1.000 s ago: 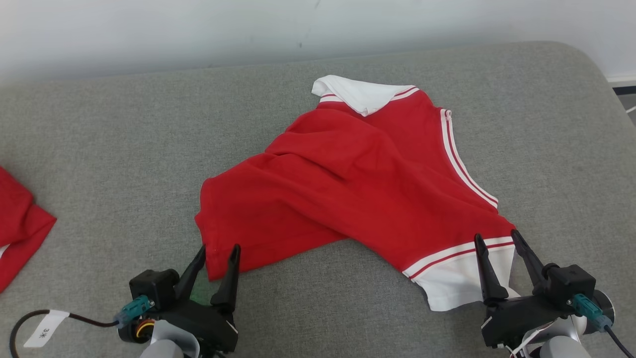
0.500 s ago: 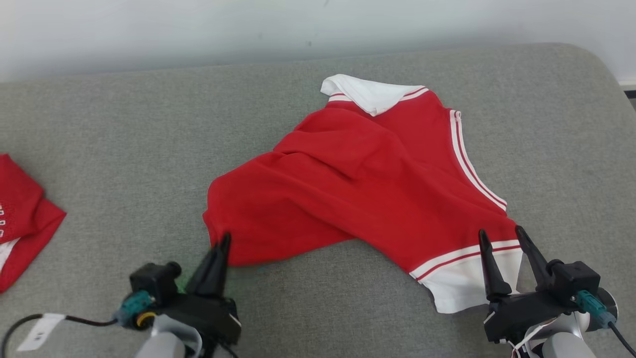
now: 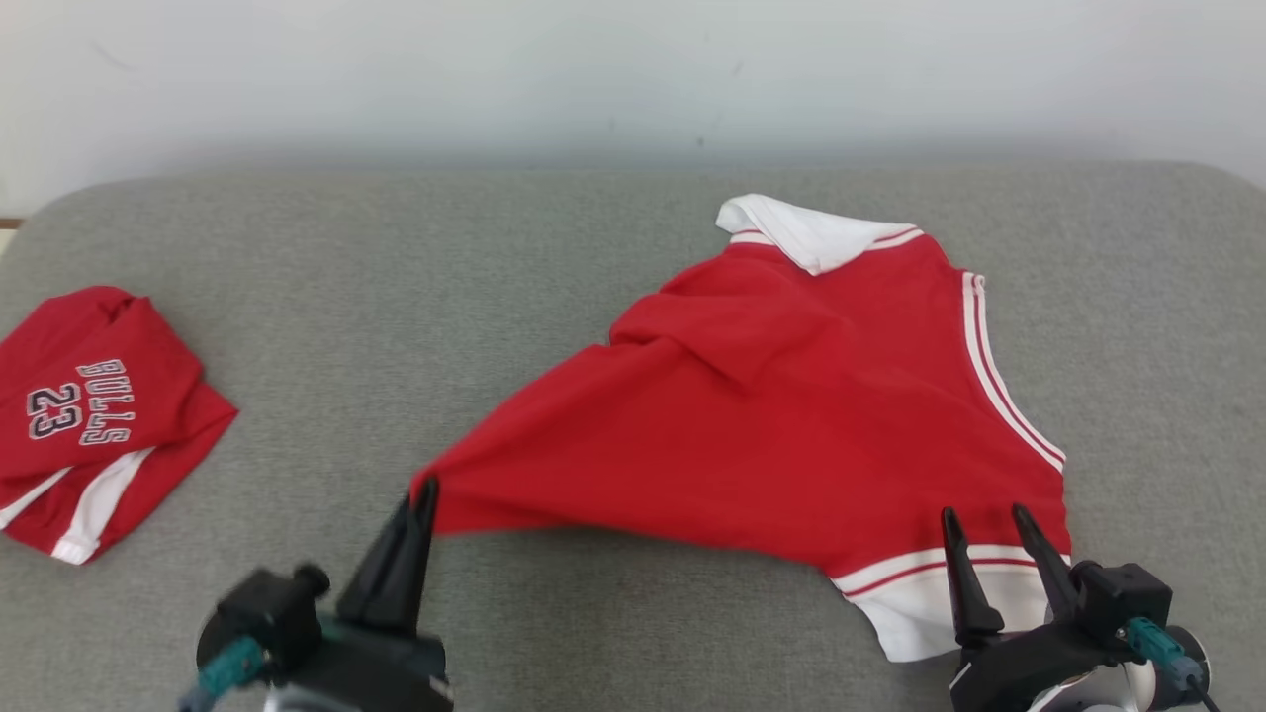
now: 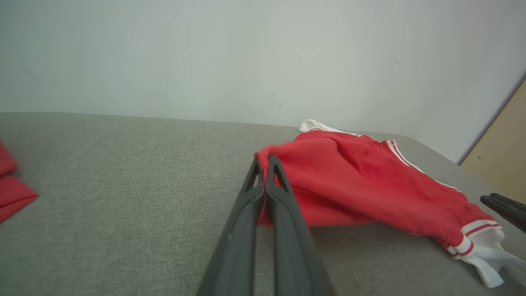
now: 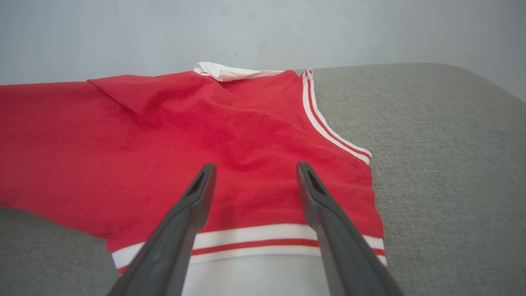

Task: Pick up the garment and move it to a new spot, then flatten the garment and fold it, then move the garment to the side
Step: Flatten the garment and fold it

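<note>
The jaws of the left gripper (image 3: pixel 425 491) were pressed together on a red corner of the garment (image 3: pixel 791 415), pinching the cloth into a point. The jaws of the right gripper (image 3: pixel 984 514) stood wide apart, one on each side of the white band (image 3: pixel 920 603) at the garment's near right end, holding nothing. Whether they touched the cloth could not be told.

The garment, a red sleeveless jersey with white striped trim, lay on the grey fabric-covered worktop (image 3: pixel 297 297), ahead and to the right of the left jaws. Its near edge ran across from the pinched corner to the white band under the right jaws. Its white collar (image 3: pixel 801 227) lay at the far side, nearer the right arm. The left arm already had its end. The coming move probably turned on the left jaws drawing the pinched corner out and letting it go.

The left wrist view showed the pinched corner (image 4: pixel 269 158) lifted slightly clear of the worktop, with shadow beneath, which the head view did not make plain. The right wrist view showed the open jaws lined up over the band (image 5: pixel 250 240). The head view showed a second red jersey (image 3: pixel 99 415), folded and lettered "BULLS 23", well apart at the left.
</note>
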### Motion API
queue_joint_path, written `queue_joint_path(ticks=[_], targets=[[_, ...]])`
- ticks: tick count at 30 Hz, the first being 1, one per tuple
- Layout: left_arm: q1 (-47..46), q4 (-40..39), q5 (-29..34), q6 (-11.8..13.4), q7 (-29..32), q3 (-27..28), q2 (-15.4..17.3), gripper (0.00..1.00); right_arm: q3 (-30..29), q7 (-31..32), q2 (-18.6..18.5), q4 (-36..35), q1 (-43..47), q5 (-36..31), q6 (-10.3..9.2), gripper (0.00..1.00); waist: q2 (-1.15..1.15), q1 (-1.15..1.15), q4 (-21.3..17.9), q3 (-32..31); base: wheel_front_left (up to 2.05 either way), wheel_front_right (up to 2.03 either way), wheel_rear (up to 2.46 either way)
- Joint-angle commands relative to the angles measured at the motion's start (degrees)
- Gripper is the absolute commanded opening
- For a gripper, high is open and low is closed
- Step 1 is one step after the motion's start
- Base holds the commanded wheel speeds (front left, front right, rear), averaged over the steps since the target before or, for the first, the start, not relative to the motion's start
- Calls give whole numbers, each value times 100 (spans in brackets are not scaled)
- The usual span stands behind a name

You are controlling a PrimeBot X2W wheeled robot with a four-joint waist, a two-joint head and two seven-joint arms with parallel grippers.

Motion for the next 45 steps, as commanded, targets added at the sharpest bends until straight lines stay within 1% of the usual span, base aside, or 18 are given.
queue_joint_path(ticks=[1,5,9,11,12,14,15,16,17,18,22,26,35,37,45], targets=[[304,73,-128,2,-6,-58,77,0,22,-2,31,40,100,17,-3,100,-1,0,204,-199,0,0,0],[715,327,-296,2,-6,-161,67,0,35,-3,33,90,99,20,-3,100,-1,0,262,-297,0,0,0],[981,626,-381,2,-6,-134,-1,0,71,-3,-7,127,139,31,-3,100,-1,0,237,-383,0,0,0],[1122,797,-401,3,-6,-36,-46,1,88,-2,-32,152,178,29,-3,100,-1,0,193,-462,0,0,0],[1193,849,-432,3,-6,53,-76,7,94,-3,-48,162,199,31,-3,100,-1,0,165,-508,0,0,0],[1318,955,-425,2,-6,149,-133,11,85,-2,-93,184,244,38,-3,100,-1,0,122,-583,0,0,0],[1352,990,-426,2,-6,180,-146,17,83,-3,-118,200,247,43,-3,100,-1,0,107,-604,0,0,0],[1357,994,-379,3,-6,257,-153,38,78,-3,-138,200,253,47,-3,100,-1,0,93,-631,0,0,0],[1382,1015,-325,3,-6,368,-172,95,70,-3,-153,206,266,47,-3,100,-1,0,82,-652,0,0,0],[1415,1017,-223,3,-6,508,-192,100,64,-2,-163,218,281,44,-3,100,-1,0,71,-675,0,0,0],[1528,893,243,88,-6,1076,-346,100,31,-3,-153,239,311,10,-3,100,-1,0,27,-759,0,0,0],[1672,818,502,129,-6,1322,-382,100,-7,-3,-98,250,334,-4,-3,100,-1,0,-1,-831,0,0,0],[1855,904,282,202,-6,1120,-406,100,-103,-2,15,293,551,-58,-4,100,-1,0,-54,-1011,0,0,0],[1901,879,259,263,-6,1115,-406,100,-108,-3,20,308,582,-62,-4,100,-1,0,-76,-1044,0,0,0],[2108,549,582,563,-6,1075,-406,100,-149,-3,77,244,744,-199,-3,100,-1,0,-102,-1167,0,0,0]])
